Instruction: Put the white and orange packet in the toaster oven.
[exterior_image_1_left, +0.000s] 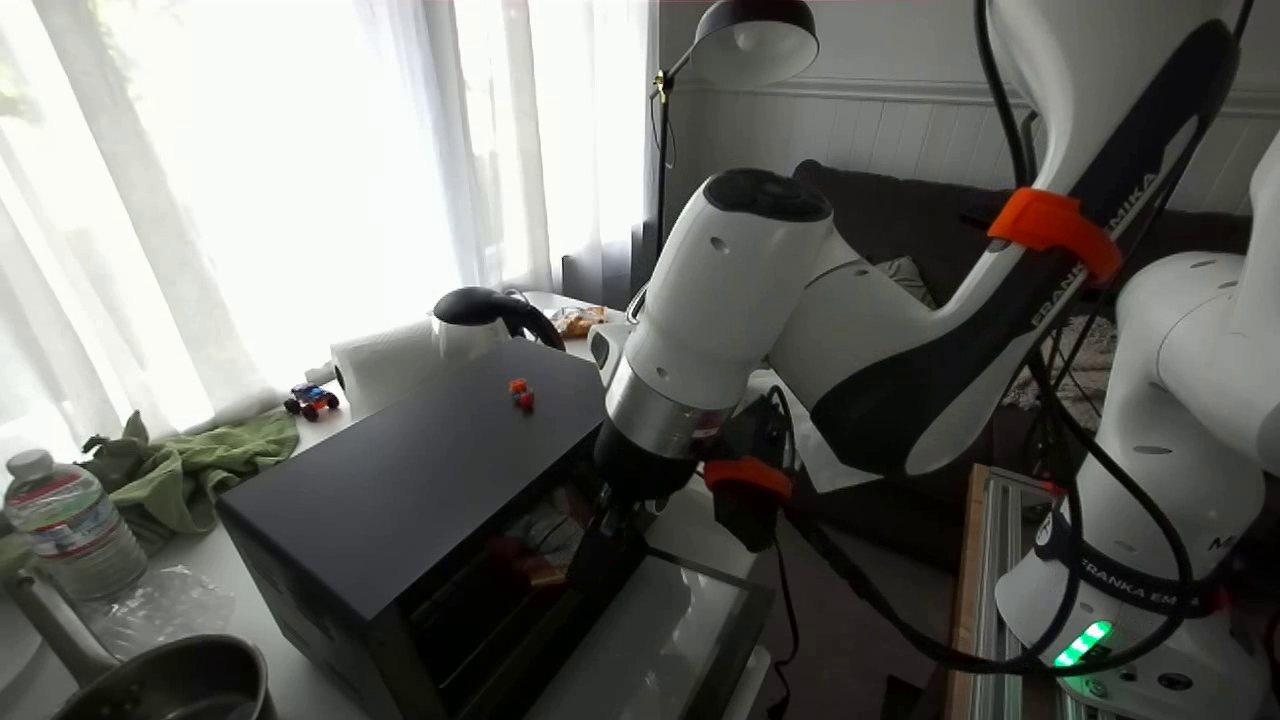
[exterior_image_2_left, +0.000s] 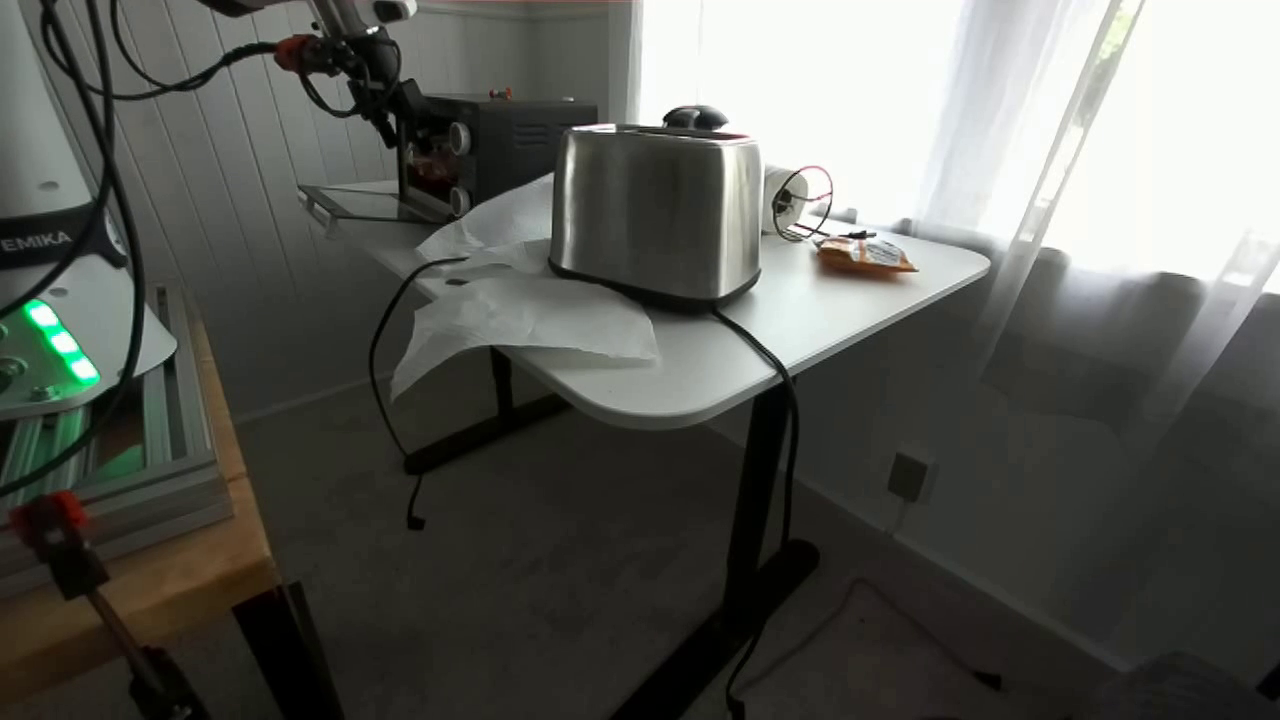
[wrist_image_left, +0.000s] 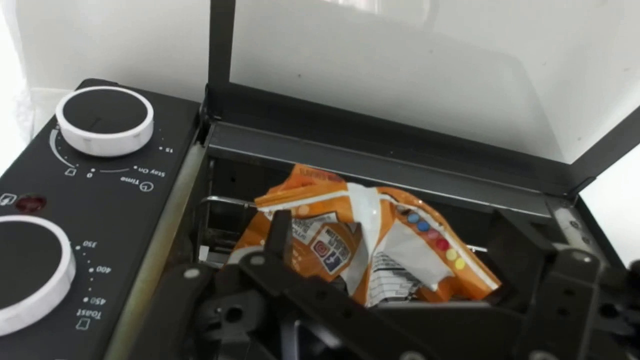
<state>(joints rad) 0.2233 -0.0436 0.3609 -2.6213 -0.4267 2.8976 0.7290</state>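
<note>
The white and orange packet (wrist_image_left: 395, 240) lies inside the toaster oven, crumpled, in the wrist view; part shows through the opening in an exterior view (exterior_image_1_left: 550, 545). The toaster oven (exterior_image_1_left: 430, 440) is a black box with its glass door (exterior_image_1_left: 655, 620) folded down open; it also shows in an exterior view (exterior_image_2_left: 530, 140) and in the wrist view (wrist_image_left: 125, 200). My gripper (wrist_image_left: 390, 225) is at the oven opening, fingers spread wide on either side of the packet; it shows at the opening in an exterior view (exterior_image_1_left: 605, 525). The packet's near part is hidden behind the gripper.
A silver slot toaster (exterior_image_2_left: 655, 215) stands on the white table with paper sheets beside it. Another orange packet (exterior_image_2_left: 865, 255) lies near the table's end. Tiny red objects (exterior_image_1_left: 522, 395) sit on the oven top. A pan (exterior_image_1_left: 170, 685) and water bottle (exterior_image_1_left: 75, 525) stand near the oven.
</note>
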